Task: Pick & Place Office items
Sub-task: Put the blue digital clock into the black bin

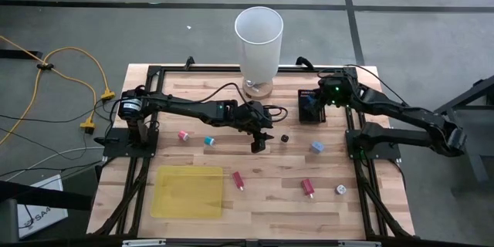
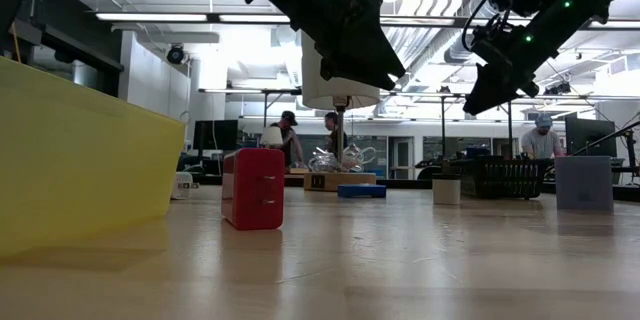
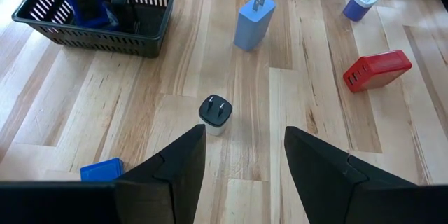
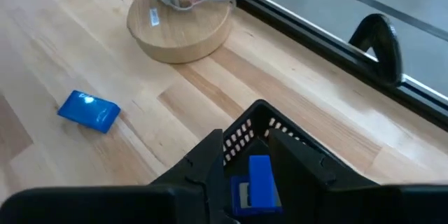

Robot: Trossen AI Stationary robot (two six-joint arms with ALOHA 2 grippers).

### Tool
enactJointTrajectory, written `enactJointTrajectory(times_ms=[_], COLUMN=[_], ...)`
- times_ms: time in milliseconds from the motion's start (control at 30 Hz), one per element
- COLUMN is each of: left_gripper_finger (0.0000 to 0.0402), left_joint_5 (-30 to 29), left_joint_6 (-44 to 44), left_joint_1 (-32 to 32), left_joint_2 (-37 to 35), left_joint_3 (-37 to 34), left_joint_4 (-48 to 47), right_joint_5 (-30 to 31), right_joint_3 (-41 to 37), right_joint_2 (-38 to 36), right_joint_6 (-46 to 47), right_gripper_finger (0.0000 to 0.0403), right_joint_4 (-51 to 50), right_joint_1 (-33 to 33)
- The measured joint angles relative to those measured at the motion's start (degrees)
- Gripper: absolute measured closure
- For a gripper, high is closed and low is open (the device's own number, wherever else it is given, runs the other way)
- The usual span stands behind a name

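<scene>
Just ahead of the left gripper [image 3: 243, 155], whose fingers are spread with nothing between them, the little black plug adapter [image 3: 215, 112] stands prongs-up on the table between gripper and black basket [image 3: 98, 33], so the left arm's closest

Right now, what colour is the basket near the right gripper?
Black, a slatted basket; the left wrist view shows it best.
</scene>
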Motion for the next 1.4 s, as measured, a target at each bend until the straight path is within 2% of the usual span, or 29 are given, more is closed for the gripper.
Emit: enactJointTrajectory(times_ms=[233,367,600,700,900,1400], left_gripper_finger=[0.0212,0.0212,0.0212,0.0212,0.0212,0.0212], left_joint_5=[0.00,0.00,0.00,0.00,0.00,-0.04], left_joint_6=[0.02,0.02,0.00,0.02,0.02,0.02], left_joint_1=[0.00,0.02,-0.11,-0.44,-1.15,-2.51], left_joint_2=[0.00,0.00,0.00,0.00,0.00,0.00], left_joint_3=[0.00,0.00,0.00,0.00,0.00,-0.01], left_joint_4=[0.00,0.00,-0.02,-0.02,-0.04,-0.09], right_joint_5=[-0.71,-3.96,-13.18,-14.14,-13.55,-2.50], right_joint_3=[0.00,0.00,0.02,0.02,0.04,0.04], right_joint_2=[0.02,0.02,0.04,0.04,0.04,0.07], right_joint_6=[0.06,1.49,1.59,1.32,1.21,7.97], right_gripper_finger=[0.0300,0.0300,0.0300,0.0300,0.0300,0.0300], right_joint_4=[-0.20,-0.18,-0.18,0.09,2.17,5.37], right_joint_1=[-0.02,0.00,0.11,1.83,8.94,33.28])
